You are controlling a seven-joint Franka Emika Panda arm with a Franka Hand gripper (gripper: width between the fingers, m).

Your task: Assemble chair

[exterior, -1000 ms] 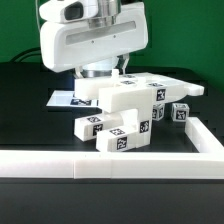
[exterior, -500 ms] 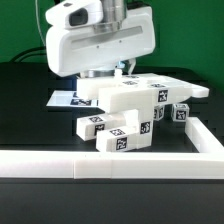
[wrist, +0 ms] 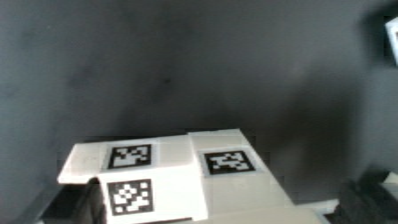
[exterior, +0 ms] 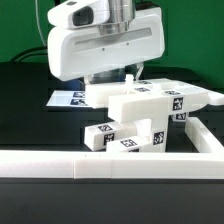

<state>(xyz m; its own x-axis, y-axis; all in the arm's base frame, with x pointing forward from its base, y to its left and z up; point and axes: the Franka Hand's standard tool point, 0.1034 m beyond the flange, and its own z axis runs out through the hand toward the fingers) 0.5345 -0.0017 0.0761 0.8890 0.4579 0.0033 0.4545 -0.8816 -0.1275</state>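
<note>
chair pieces (exterior: 150,105): white, black-and-white square tags
table (exterior: 25,110): black, under the chair pieces
border rail (exterior: 100,165): white
marker board (exterior: 65,98): white, black tags
backdrop (exterior: 15,30): green, behind the chair pieces

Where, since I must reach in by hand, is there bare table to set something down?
Bare black table on the exterior view's left, bordered by the marker board behind, the border rail in front and the chair parts beside. Crowded on the exterior view's right: the parts sit close inside the rail's corner, under the arm.
</note>
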